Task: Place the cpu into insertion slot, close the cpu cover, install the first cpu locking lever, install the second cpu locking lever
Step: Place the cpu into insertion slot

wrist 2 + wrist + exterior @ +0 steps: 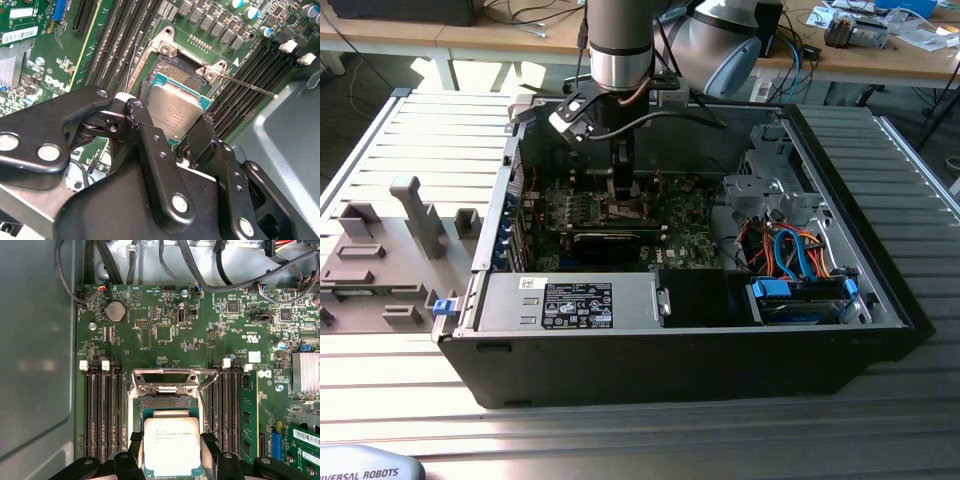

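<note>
Cpu, the small flat square chip with a silver-grey metal top (pixel 171 445), is pinched by opposite edges in our black pincer (pixel 175 120). It is held level over the dark square insertion slot (pixel 165 403), which we judge lets it seat flat.

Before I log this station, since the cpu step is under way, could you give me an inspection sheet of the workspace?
Surface: slatted metal table bearing an open computer case.
Job's things: cpu held over the insertion slot, part of the slot bare; cpu cover raised open; locking lever swung free.
Clutter: grey fixtures on the table, exterior view's left.
Grippers: the gripper is shut on the cpu's edges.
Cables: orange and blue cables inside the case; black cables along the board's edge.
Surroundings: wooden bench behind.
</note>
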Tool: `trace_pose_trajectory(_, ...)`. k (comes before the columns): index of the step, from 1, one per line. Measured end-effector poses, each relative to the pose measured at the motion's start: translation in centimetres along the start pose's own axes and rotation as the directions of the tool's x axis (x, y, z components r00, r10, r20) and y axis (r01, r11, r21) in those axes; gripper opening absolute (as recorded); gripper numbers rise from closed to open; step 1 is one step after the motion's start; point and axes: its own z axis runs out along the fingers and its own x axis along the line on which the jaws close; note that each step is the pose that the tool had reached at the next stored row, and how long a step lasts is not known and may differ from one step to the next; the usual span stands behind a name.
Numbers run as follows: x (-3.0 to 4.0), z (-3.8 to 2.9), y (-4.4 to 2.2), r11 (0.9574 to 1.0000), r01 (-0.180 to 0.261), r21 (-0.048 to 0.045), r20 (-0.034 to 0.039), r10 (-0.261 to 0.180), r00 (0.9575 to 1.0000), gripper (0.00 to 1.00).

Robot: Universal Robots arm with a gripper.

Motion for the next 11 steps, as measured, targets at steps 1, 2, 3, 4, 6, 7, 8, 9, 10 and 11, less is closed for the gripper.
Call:
trace_pose_trajectory(1,0.00,0.00,0.00,1.0000,-0.001,0.0001,0.0000,0.001,1.0000,0.54)
trace_pose_trajectory(2,0.00,0.00,0.00,1.0000,-0.002,0.0001,0.0001,0.002,1.0000,0.54)
trace_pose_trajectory(3,0.00,0.00,0.00,1.0000,-0.004,0.0002,0.0002,0.004,1.0000,0.54)
trace_pose_trajectory(4,0.00,0.00,0.00,1.0000,-0.005,0.0003,0.0002,0.005,1.0000,0.54)
trace_pose_trajectory(6,0.00,0.01,0.00,1.0000,-0.007,0.0004,0.0003,0.007,1.0000,0.54)
trace_pose_trajectory(7,0.00,0.01,0.00,1.0000,-0.008,0.0006,0.0003,0.008,1.0000,0.54)
trace_pose_trajectory(8,0.00,0.01,0.00,1.0000,-0.010,0.0006,0.0004,0.010,1.0000,0.54)
trace_pose_trajectory(9,0.00,0.01,0.00,0.9999,-0.011,0.0007,0.0005,0.011,0.9999,0.54)
trace_pose_trajectory(10,0.00,0.01,0.00,0.9999,-0.012,0.0007,0.0005,0.012,0.9999,0.54)
trace_pose_trajectory(11,0.00,0.01,0.00,0.9999,-0.013,0.0008,0.0006,0.013,0.9999,0.54)
